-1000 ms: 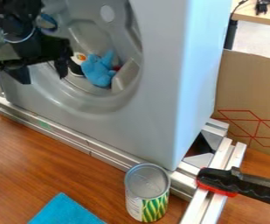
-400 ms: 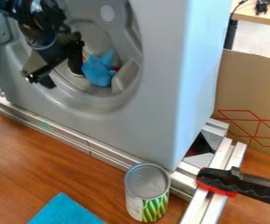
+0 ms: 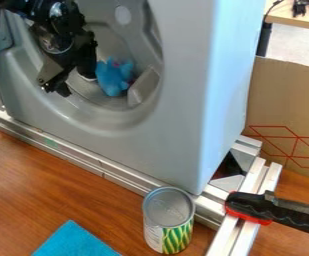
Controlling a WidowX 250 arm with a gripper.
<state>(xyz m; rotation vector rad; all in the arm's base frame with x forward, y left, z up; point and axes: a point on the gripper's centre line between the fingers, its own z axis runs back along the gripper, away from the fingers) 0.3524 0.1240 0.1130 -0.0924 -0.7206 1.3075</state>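
Claw (image 3: 76, 85) open, apparently empty. Blue plush (image 3: 114, 79) just to its right, inside drum. Risk: sideways approach might shove plush against grey fin (image 3: 144, 87) beyond; dipping too low might snag claw on rim (image 3: 106, 115).

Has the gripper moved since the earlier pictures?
Yes. Judged against the round opening in the gray housing, the gripper has moved rightward in the view, closer to the blue toy.
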